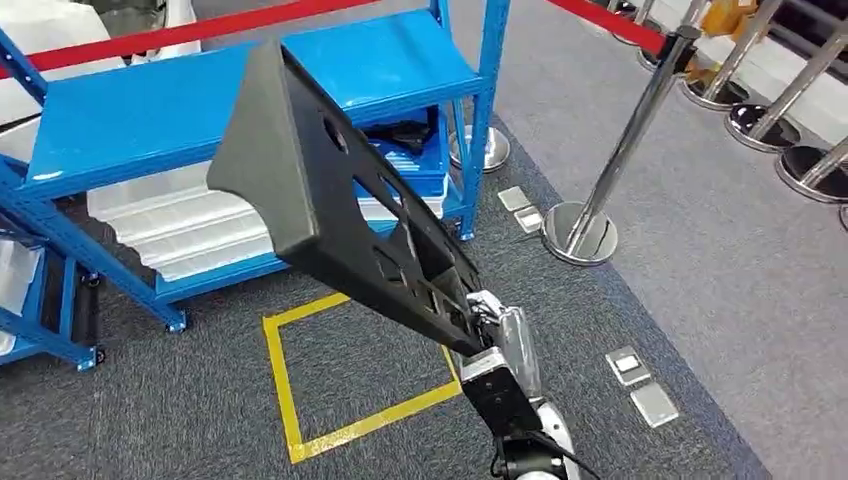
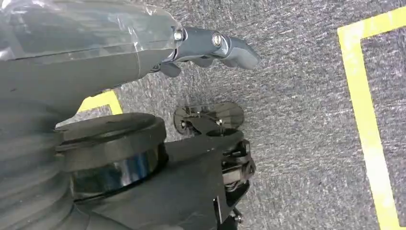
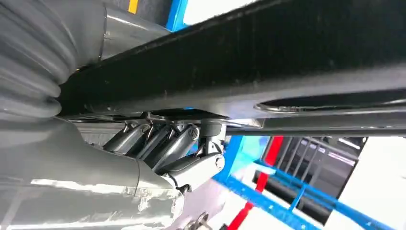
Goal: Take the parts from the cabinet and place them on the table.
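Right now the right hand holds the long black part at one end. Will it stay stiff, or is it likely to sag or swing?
The black part probably stays stiff: it juts straight out from the right hand without visible sag. It may be light for its size, with cut-outs through it. Gripped at one end only, it could swing or twist in the fingers.

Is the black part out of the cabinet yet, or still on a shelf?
Out. The right hand grips the black part by its lower end, holding it tilted in the air in front of the blue cabinet, above the carpet.
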